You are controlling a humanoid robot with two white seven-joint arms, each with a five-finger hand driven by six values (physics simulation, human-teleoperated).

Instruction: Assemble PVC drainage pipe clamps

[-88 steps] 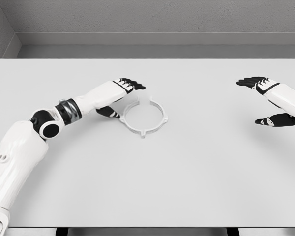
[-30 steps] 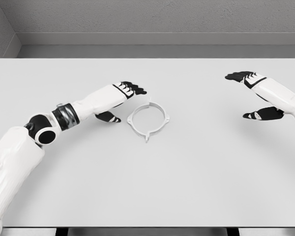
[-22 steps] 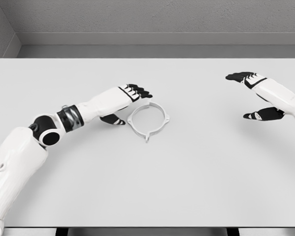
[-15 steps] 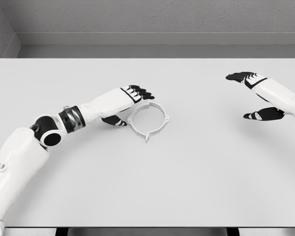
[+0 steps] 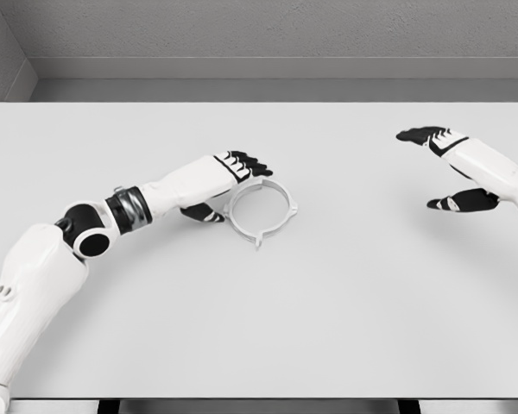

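A white ring-shaped pipe clamp (image 5: 261,212) with small tabs on its rim lies flat on the white table (image 5: 328,302), a little left of centre. My left hand (image 5: 230,185) sits at the ring's left rim, fingers (image 5: 249,164) stretched over its upper left edge and thumb (image 5: 205,213) low beside its left side, spread and not closed on it. Far to the right, my right hand (image 5: 445,167) hovers above the table with fingers and thumb spread, holding nothing.
A grey wall runs along the table's far edge (image 5: 259,90). The table's front edge lies at the bottom of the view.
The left hand has moved right and closed in on the ring's left rim. The ring shifted slightly right and turned early on. The right hand moved a little left, then held still.
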